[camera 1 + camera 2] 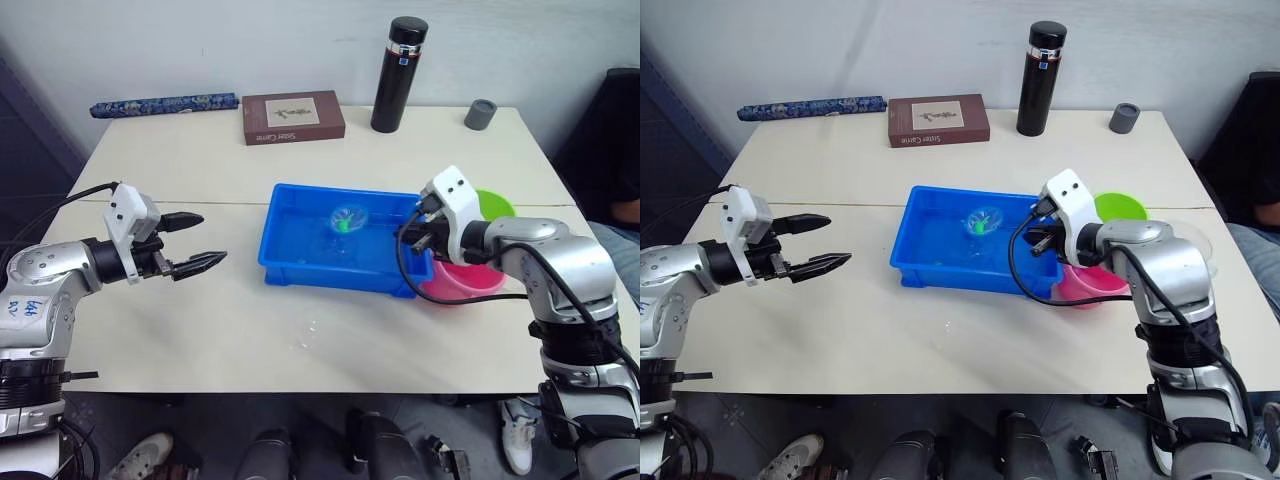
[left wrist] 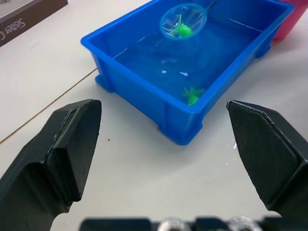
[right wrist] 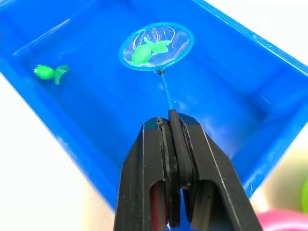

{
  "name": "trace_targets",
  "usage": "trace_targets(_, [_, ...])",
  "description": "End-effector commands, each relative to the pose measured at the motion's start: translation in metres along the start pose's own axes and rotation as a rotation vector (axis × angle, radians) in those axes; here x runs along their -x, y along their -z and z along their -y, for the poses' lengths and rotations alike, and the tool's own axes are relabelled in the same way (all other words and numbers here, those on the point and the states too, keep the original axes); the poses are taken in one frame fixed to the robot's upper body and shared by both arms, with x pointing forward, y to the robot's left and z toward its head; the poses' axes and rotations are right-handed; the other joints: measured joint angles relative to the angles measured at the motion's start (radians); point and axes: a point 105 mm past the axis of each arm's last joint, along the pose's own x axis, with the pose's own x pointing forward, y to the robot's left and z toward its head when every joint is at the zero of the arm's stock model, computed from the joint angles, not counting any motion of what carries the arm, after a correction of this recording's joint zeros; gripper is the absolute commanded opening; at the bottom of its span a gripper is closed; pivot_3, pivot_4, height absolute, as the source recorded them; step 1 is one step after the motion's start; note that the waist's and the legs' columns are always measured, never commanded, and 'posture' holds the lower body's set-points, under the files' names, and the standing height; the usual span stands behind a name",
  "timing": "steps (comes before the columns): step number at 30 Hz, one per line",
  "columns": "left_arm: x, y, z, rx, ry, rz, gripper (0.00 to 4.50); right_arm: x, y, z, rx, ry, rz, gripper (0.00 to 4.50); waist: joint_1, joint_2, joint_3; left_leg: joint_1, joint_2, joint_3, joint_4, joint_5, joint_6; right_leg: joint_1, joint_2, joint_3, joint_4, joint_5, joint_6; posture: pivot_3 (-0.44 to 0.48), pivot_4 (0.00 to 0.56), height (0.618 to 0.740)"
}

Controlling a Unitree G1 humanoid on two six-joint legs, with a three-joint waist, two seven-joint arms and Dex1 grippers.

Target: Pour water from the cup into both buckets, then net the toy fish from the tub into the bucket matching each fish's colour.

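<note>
Pale table (image 1: 230, 330) carrying a blue tub (image 1: 300, 268) at centre. Right gripper (image 3: 169, 126), fingers pressed together on the thin handle of the net (image 3: 156, 46), holds the hoop over the tub with a green fish (image 3: 144, 52) in it. A second green fish (image 3: 48, 72) lies in the tub. Left gripper (image 1: 200, 243), fingers spread apart, hovers beside the tub. Pink bucket (image 1: 465, 280) and green bucket (image 1: 496, 205) stand at the tub's right end.

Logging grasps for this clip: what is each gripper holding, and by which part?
The right gripper is shut on the net, pinching the near end of its thin handle. The left gripper is open and holds nothing.
</note>
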Motion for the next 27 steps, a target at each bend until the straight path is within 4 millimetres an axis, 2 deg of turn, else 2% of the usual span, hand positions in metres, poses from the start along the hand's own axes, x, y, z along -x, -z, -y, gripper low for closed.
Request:
trace_targets(1, [-0.006,-0.01,-0.002,-0.042,0.024,0.03,4.48,0.023,-0.015,0.0,0.003,0.0,0.084,0.0,0.0,0.0,0.0,0.0,0.0,0.0,0.0,0.0,0.0,0.0,0.0,0.0,0.0,0.0,0.0,0.0,0.15,0.74])
trace_targets(4, [-0.011,-0.013,-0.002,-0.048,0.046,0.043,4.48,0.033,-0.017,0.001,-0.007,0.006,0.109,0.0,-0.001,0.0,0.0,-0.001,0.0,0.0,0.0,0.0,0.0,0.0,0.0,0.0,0.0,0.0,0.0,0.0,0.15,0.74])
trace_targets(8, [-0.024,-0.022,-0.003,-0.06,0.09,0.074,4.48,0.059,-0.02,0.015,-0.014,0.065,0.149,0.0,0.007,0.0,0.0,-0.001,0.0,0.0,0.0,0.0,0.0,0.0,0.0,-0.001,0.0,0.0,0.0,0.0,0.15,0.74])
trace_targets(14, [-0.043,-0.031,-0.005,-0.086,0.152,0.102,4.48,0.105,-0.021,0.055,-0.039,0.272,0.186,0.0,0.006,0.0,0.0,-0.002,-0.001,0.0,0.001,0.0,0.0,-0.001,0.0,-0.001,-0.001,0.0,0.0,0.0,0.15,0.74])
trace_targets(17, [-0.051,-0.033,-0.006,-0.094,0.175,0.111,4.48,0.121,-0.017,0.07,-0.046,0.36,0.18,0.0,0.006,0.0,0.0,-0.003,-0.001,0.0,0.001,0.0,0.0,-0.001,0.0,-0.001,-0.001,0.0,0.001,0.0,0.15,0.74])
trace_targets(20, [-0.057,-0.036,-0.005,-0.097,0.201,0.123,4.48,0.13,-0.01,0.08,-0.042,0.418,0.153,0.0,0.003,0.0,0.0,-0.003,0.0,0.0,0.001,0.0,0.0,-0.001,0.0,-0.001,-0.001,0.0,0.001,0.0,0.15,0.74])
trace_targets(27, [-0.068,-0.038,-0.005,-0.105,0.239,0.126,4.48,0.125,0.008,0.091,0.032,0.503,0.059,0.0,0.004,0.0,0.0,-0.004,-0.001,0.001,0.001,0.0,0.001,-0.002,0.0,-0.001,0.0,0.0,0.001,0.0,0.15,0.74])
